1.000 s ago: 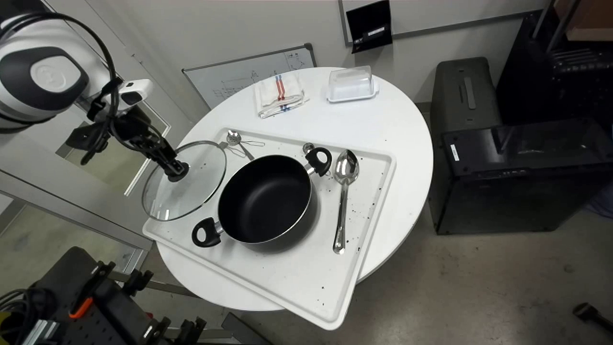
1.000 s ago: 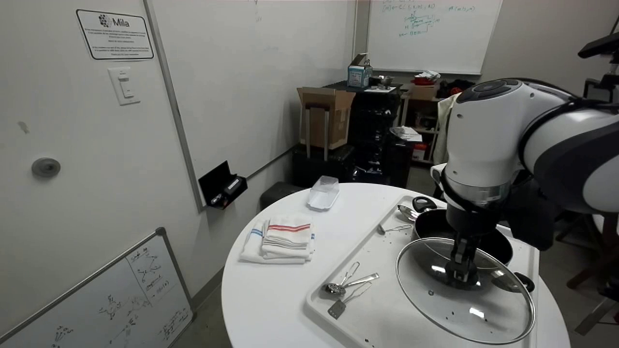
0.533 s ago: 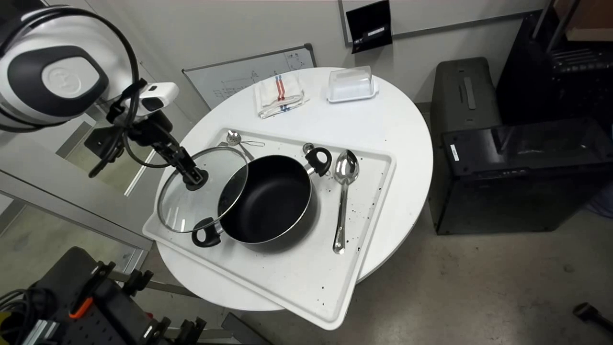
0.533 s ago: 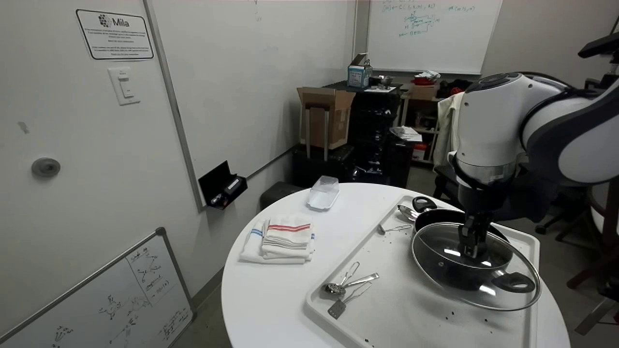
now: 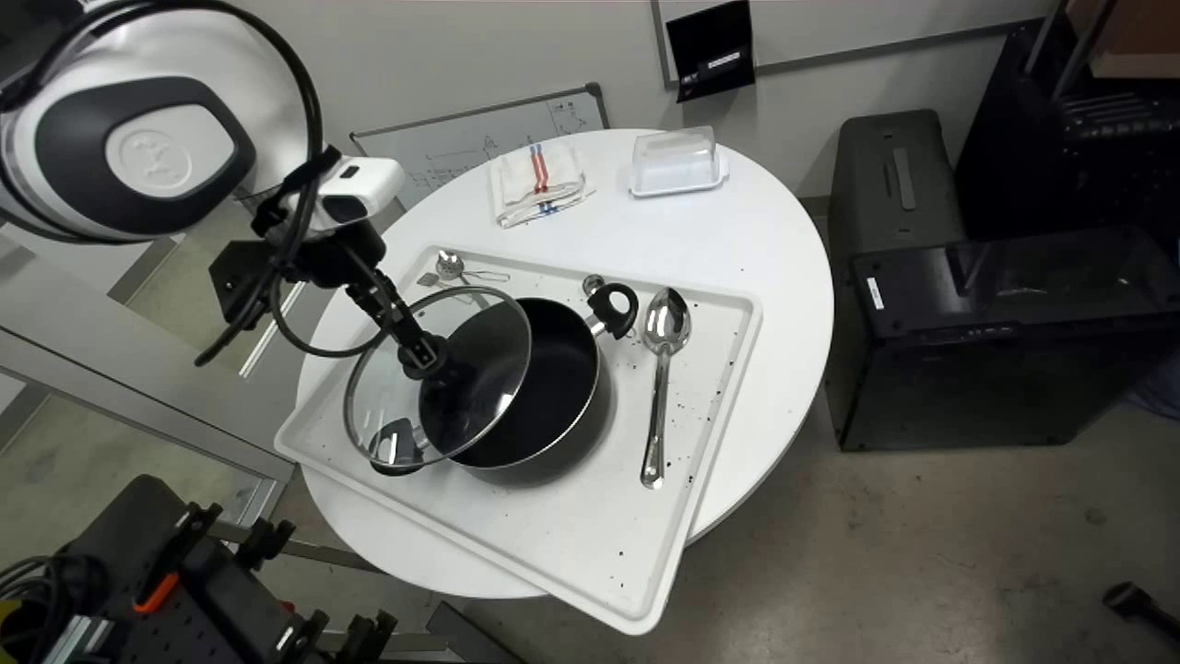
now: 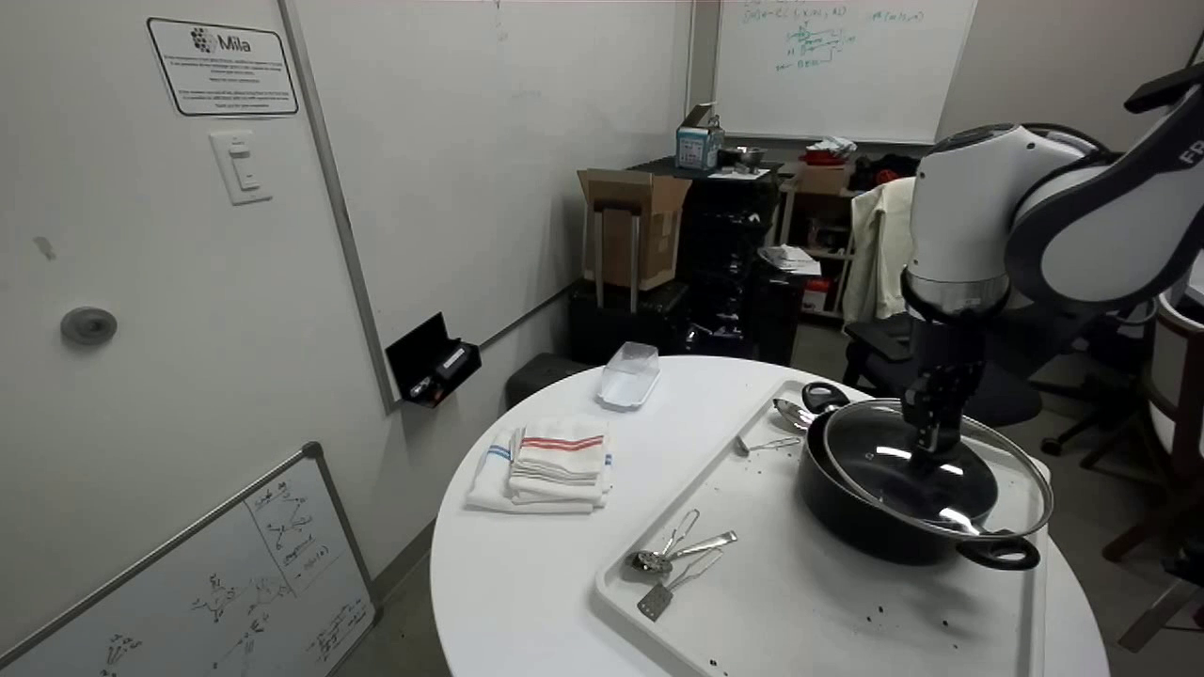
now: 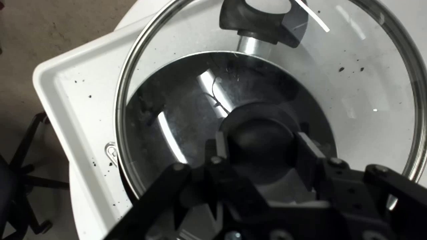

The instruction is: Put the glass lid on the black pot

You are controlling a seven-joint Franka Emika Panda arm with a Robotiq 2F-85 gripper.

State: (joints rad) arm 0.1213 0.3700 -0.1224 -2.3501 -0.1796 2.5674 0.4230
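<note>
Pinched in the gripper (image 7: pixel 265 146), one finger to each side, is the dark knob (image 7: pixel 262 128) of the glass lid (image 5: pixel 470 406). The lid is over the black pot (image 6: pixel 851 512) but off-centre, covering part of its mouth and reaching out over one loop handle (image 6: pixel 999 553); whether its metal rim touches the pot I cannot tell. The arm (image 6: pixel 959 216) above bears pale letters (image 6: pixel 1193 150), seemingly "FR", cut off by the edge of an exterior view, and a raised emblem (image 5: pixel 155 164) too faint to make out.

The pot stands on a white tray (image 5: pixel 572 535). Just beside it lies a large metal spoon (image 5: pixel 660 378); smaller metal utensils (image 6: pixel 649 561) lie near the tray's edge. The tray rests on a round white bench (image 5: pixel 779 240), overhanging its edge. Also on the bench are folded towels (image 5: pixel 539 180) striped red and blue, and near them a white dish (image 5: pixel 678 186) with a clear cover (image 5: pixel 675 148).

Beyond, in an exterior view, a wall sign (image 6: pixel 226 68) reads "Mila" in bold beside a logo (image 6: pixel 203 40); the lines under it are too small to read. A leaning whiteboard (image 6: pixel 216 574) carries dark marker sketches, and a far whiteboard (image 6: pixel 847 56) green handwriting, neither legible. A black holder (image 5: pixel 710 46) has a white label (image 5: pixel 724 61), and a blue box (image 6: pixel 698 150) has print, both unreadable.
</note>
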